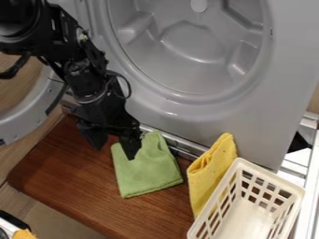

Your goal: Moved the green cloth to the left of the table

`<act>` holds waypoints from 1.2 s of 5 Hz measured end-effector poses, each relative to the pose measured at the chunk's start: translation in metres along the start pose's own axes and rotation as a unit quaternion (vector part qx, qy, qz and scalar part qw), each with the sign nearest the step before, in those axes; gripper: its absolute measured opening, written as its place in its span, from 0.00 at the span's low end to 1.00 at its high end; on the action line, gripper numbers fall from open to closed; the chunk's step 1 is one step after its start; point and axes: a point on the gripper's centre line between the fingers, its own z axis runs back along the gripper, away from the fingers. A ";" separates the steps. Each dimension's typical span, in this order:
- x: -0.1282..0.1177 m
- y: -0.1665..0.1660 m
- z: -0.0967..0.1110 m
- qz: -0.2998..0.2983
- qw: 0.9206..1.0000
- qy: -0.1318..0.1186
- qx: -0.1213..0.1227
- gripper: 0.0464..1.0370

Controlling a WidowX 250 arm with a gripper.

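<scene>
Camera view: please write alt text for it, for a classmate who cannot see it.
A black gripper, fingers apart, hangs at the upper left of a green cloth on a brown wooden table. To the right are a yellow cloth, then a white basket; behind is what looks like a grey washing machine.

Wood: below me is a reddish-brown wooden table [68, 172] with visible grain and a rounded corner.
Green: I see a light green, folded fabric cloth [146, 170] lying on it, its upper end rumpled.
Yellow: a speckled yellow fabric cloth [209, 172] stands folded beside the basket, apart from the green one.
Basket: I see an off-white, rectangular plastic basket [271, 175] with open lattice sides.
</scene>
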 end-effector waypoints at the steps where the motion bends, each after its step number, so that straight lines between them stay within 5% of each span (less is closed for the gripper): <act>1: -0.002 0.001 -0.006 0.005 1.000 0.008 -0.001 0.96; 4: 0.016 -0.005 -0.075 0.000 1.000 0.002 0.014 0.96; 5: 0.021 -0.003 -0.088 -0.004 0.999 -0.025 0.020 0.96; 6: 0.023 -0.002 -0.105 -0.008 1.000 -0.025 0.016 0.96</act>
